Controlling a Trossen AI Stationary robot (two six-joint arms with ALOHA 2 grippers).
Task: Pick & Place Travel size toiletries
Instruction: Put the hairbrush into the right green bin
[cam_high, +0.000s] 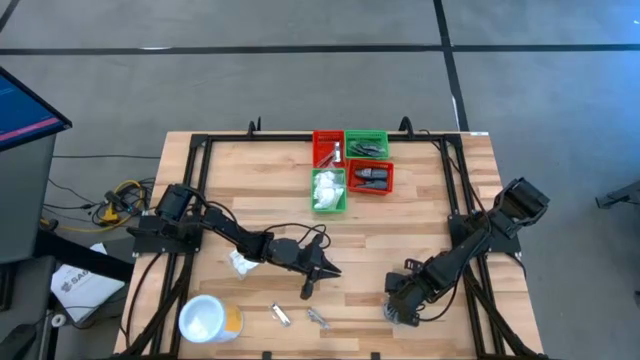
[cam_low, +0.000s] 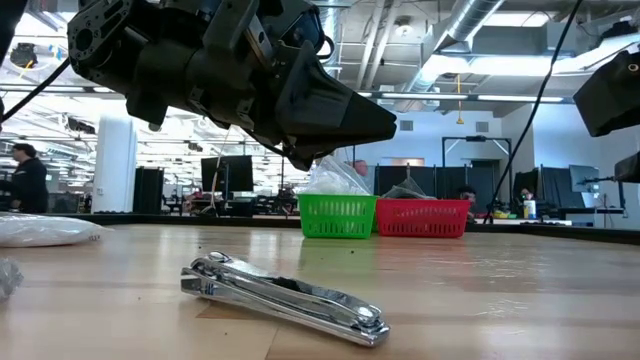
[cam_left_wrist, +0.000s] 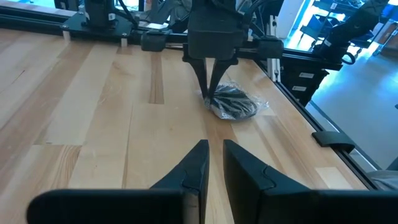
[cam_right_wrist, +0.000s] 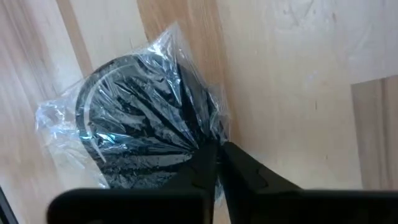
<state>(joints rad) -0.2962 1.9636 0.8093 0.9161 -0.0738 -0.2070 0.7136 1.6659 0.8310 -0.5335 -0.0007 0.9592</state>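
Right gripper (cam_right_wrist: 214, 163) is down at the near right part of the light wooden table (cam_high: 420, 215), fingertips together and pinching the clear wrap at the edge of a black round disc in crinkled clear plastic (cam_right_wrist: 140, 121). The left wrist view shows the same contact from across the table: the right gripper's two thin fingers meet on top of the wrapped disc (cam_left_wrist: 233, 102), which lies on the wood. In the high view the disc is mostly hidden under that gripper (cam_high: 398, 308).

Left gripper (cam_left_wrist: 214, 163) hangs above mid-table, near the front, holding nothing; its fingers are close together with only a narrow gap between the tips.

Other items: a white plastic-wrapped packet (cam_high: 241, 262) beside the left arm, a shiny metal nail clipper (cam_low: 285, 299) and a thin silver sachet (cam_high: 281, 315) at the front edge. A white round tub with an orange side (cam_high: 207, 320) sits at the front left corner. Red and green plastic bins (cam_high: 352, 165) stand clustered at the far middle; the nearer green bin (cam_high: 329, 192) holds white packets.
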